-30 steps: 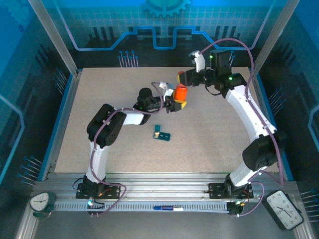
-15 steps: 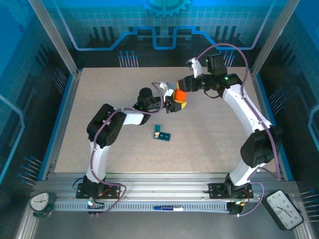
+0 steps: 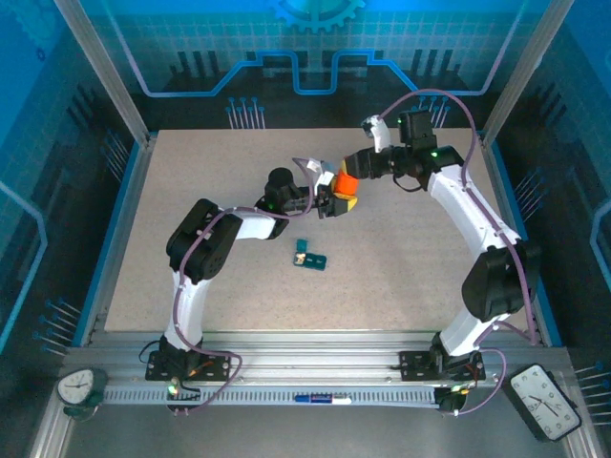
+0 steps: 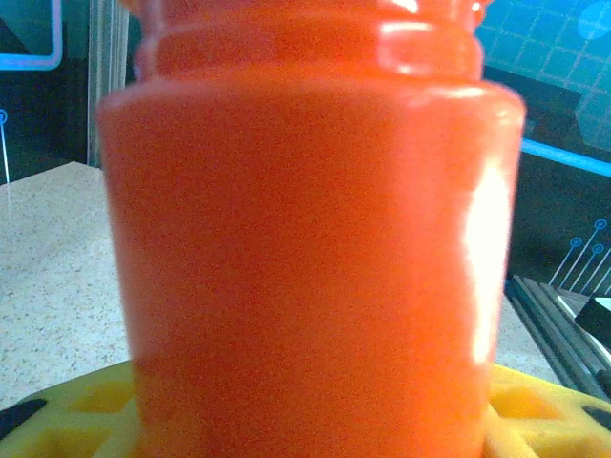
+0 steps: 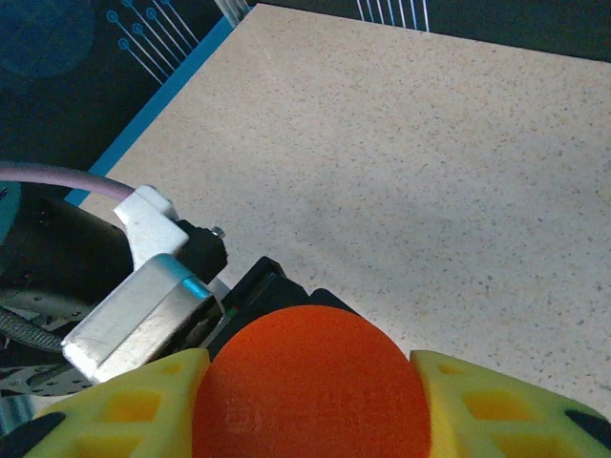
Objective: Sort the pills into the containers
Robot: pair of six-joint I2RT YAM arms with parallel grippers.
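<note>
An orange bottle (image 3: 346, 181) stands upright above the table's middle back, and my left gripper (image 3: 339, 197) is shut on its body. In the left wrist view the bottle (image 4: 305, 239) is very close, with yellow fingers (image 4: 76, 415) at its base. My right gripper (image 3: 349, 172) sits at the bottle's top, shut on the round orange cap (image 5: 310, 382) between its yellow fingers (image 5: 124, 410). The dark-teal pill box (image 3: 310, 256) lies on the table nearer the arms, apart from both grippers. Pills show in its open compartment.
The speckled table (image 3: 158, 210) is bounded by a blue rim and metal frame posts (image 3: 105, 76). The left wrist's white and black body (image 5: 143, 296) lies just beyond the cap in the right wrist view.
My right gripper has moved down to the bottle's top. The left gripper, the bottle and the pill box have stayed where they were.
</note>
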